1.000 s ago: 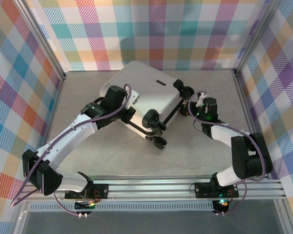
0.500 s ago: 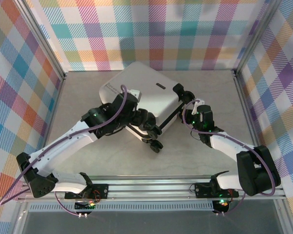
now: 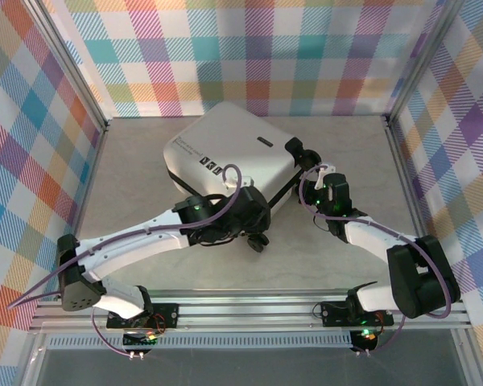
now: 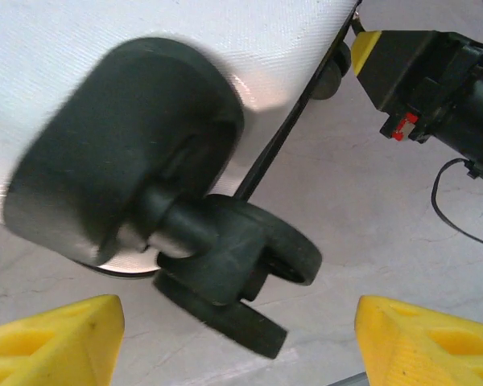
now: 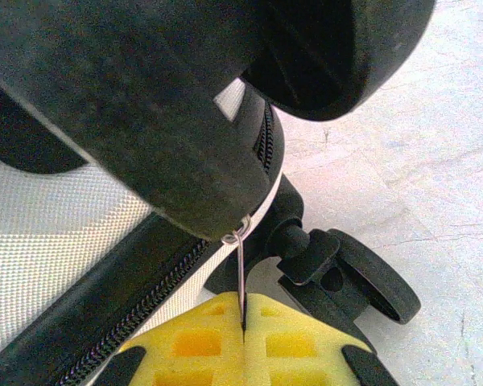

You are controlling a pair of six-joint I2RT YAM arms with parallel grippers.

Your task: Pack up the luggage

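Luggage [image 3: 225,149] lies flat and closed toward the back of the counter [image 3: 290,269], set at an angle with its wheeled end turned toward the right arm. The left jaws stand spread and hold nothing. Their yellow pads [image 4: 56,338] sit low on either side of the near wheel [image 4: 233,273], apart from it. This stance probably frees that corner, or readies the arm to steady the shell against sliding.

A black zipper [image 5: 121,322] runs along the seam toward the right corner. There the right jaws are pressed together, pinching the thin metal pull [image 5: 241,277] just beside the far wheel [image 5: 362,281]. The pinch lets the arm draw the slider along the seam. Which direction the slider is meant to travel cannot be told.
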